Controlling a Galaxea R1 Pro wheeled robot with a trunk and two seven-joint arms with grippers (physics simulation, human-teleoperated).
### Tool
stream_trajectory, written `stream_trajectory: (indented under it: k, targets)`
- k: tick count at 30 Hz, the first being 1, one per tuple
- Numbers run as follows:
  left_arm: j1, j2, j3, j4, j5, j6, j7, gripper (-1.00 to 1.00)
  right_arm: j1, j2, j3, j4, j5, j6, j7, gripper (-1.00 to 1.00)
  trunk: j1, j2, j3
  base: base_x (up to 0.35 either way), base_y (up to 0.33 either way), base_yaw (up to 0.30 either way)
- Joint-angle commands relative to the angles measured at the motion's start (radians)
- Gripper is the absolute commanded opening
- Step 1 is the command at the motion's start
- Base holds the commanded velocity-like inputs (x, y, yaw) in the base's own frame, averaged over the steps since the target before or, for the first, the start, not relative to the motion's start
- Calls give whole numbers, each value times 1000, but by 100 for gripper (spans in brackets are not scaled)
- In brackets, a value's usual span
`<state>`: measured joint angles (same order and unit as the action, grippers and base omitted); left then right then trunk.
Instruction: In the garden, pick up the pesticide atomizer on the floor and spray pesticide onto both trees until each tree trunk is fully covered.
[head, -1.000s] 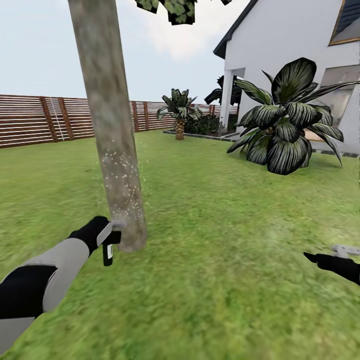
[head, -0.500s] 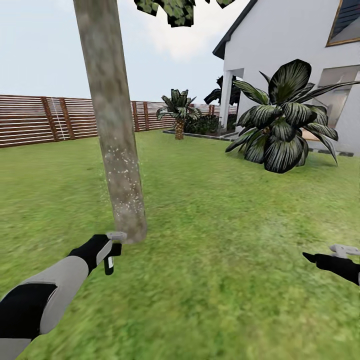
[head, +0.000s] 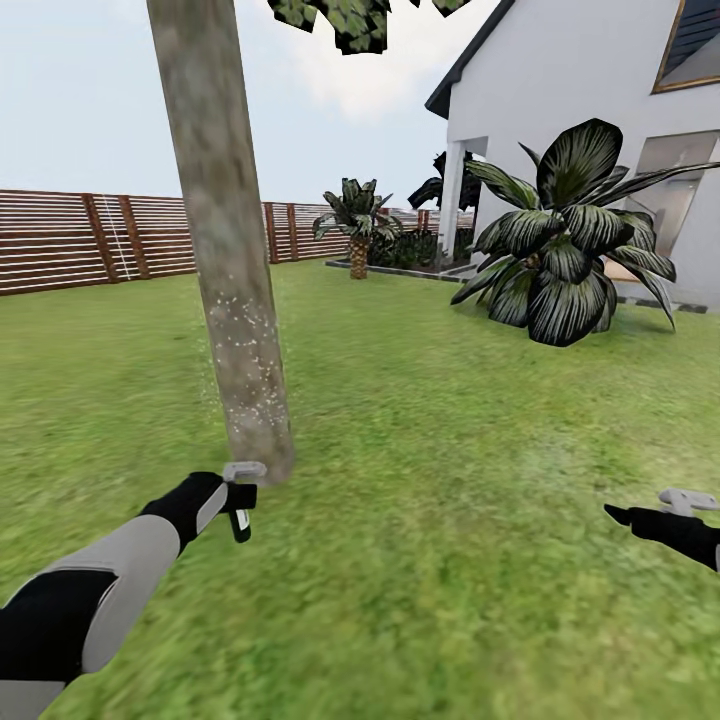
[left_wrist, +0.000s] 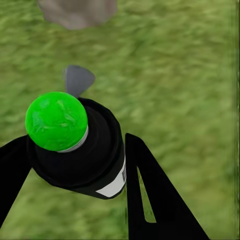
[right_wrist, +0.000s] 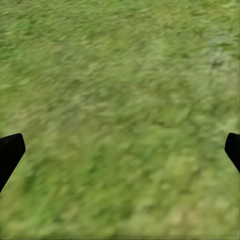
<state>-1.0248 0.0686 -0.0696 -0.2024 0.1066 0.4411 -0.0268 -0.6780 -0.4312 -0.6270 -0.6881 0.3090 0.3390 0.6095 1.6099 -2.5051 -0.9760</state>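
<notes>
The tree trunk (head: 232, 300), thick mottled grey-brown bark, rises from the lawn left of centre; pale specks dot its lower part. Right in front of its base, my left gripper (head: 228, 497) is shut on the pesticide atomizer (head: 240, 512), a small black bottle with a grey nozzle on top, tilted. In the left wrist view the atomizer (left_wrist: 75, 145) shows a bright green cap and a white label between the black fingers (left_wrist: 150, 200), with the trunk base (left_wrist: 77, 11) just beyond. My right gripper (head: 640, 520) hangs low at the right, open over grass (right_wrist: 120, 100).
A brown slat fence (head: 90, 240) closes the lawn at the back left. A white house (head: 590, 110) stands at the right, with a large dark-leaved shrub (head: 565, 250) before it and a short palm (head: 358, 225) farther back. Open lawn lies between the trunk and the shrub.
The view shifted at first, then held still. My left gripper has moved slightly right towards the trunk base, and the atomizer has tilted from upright. The right gripper has stayed put.
</notes>
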Motion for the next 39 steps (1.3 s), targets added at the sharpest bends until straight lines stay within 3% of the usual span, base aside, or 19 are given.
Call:
stream_trajectory:
  k: [1, 6, 9, 10, 11, 12, 13, 14, 16, 17, 19, 21, 24, 26, 27, 28, 29, 33, 39]
  targets:
    - [0, -4, -1, 0, -2, 0, 0, -100, 0, 0, -2, 0, -1, 0, 1, 100, 0, 0, 0, 0, 0, 0]
    - [12, -9, -1, 0, -2, -35, -5, -100, 0, 2, 3, -2, 5, 0, -2, 100, 0, 0, 0, 0, 0, 0]
    - [39, -7, -17, -1, -6, -86, -84, -100, 0, 2, 7, -1, 5, 0, 1, 100, 0, 0, 0, 0, 0, 0]
    - [41, -5, -72, -2, -26, -93, -147, -100, 0, 2, 8, -1, 5, 0, 2, 100, 0, 0, 0, 0, 0, 0]
    - [43, -4, -163, -3, -68, -98, -214, -100, 0, 2, 24, -1, 5, 0, 3, 100, 0, 0, 0, 0, 0, 0]
    - [43, -3, -252, -4, -109, -100, -266, -100, 0, 3, 67, -2, 4, 0, 4, 100, 0, 0, 0, 0, 0, 0]
    - [43, -3, -320, -5, -138, -101, -301, -100, 0, 4, 155, -2, 3, 0, 5, 100, 0, 0, 0, 0, 0, 0]
    - [43, -2, -347, -5, -150, -101, -315, -100, 0, 4, 228, -2, 1, 0, 5, 100, 0, 0, 0, 0, 0, 0]
    - [43, -1, -385, -7, -170, -102, -345, -100, 0, 6, 414, -2, -2, 4, 6, 100, 0, 0, 0, 0, 0, 0]
    - [43, -1, -398, -7, -187, -102, -382, -100, 0, 23, 462, -2, -3, 7, 12, 100, 0, 0, 0, 0, 0, 0]
    - [43, 13, -419, -12, -252, -104, -509, -100, 0, 80, 501, -2, -2, 10, 138, 100, 0, 0, 0, 0, 0, 0]
    - [43, 22, -426, -42, -334, -133, -648, -100, -4, 111, 512, -2, 2, 10, 286, 100, 0, 0, 0, 0, 0, 0]
    - [43, 23, -427, -64, -454, -210, -864, -100, -9, 175, 575, -5, 5, 11, 382, 100, 0, 0, 0, 0, 0, 0]
    - [43, 22, -427, -94, -491, -277, -949, -100, -12, 238, 614, -5, 5, 11, 410, 100, 0, 0, 0, 0, 0, 0]
    - [43, 22, -427, -101, -496, -287, -978, -100, -13, 262, 620, -5, 5, 11, 414, -100, 0, 0, 0, 0, 0, 0]
    - [43, 22, -428, -117, -508, -297, -1038, -100, -14, 307, 625, -5, 5, 11, 418, -100, 0, 0, 0, 0, 0, 0]
    - [43, 22, -429, -130, -519, -301, -1069, -100, -15, 327, 628, -5, 5, 11, 420, -100, 0, 0, 0, 0, 0, 0]
    - [43, 21, -431, -149, -600, -326, -1106, -100, -15, 370, 650, -6, 6, 11, 426, -100, 0, 0, 0, 0, 0, 0]
    - [43, -20, -432, -150, -620, -376, -1108, -100, -15, 444, 665, -46, 5, 11, 427, -100, 0, 0, 0, 0, 0, 0]
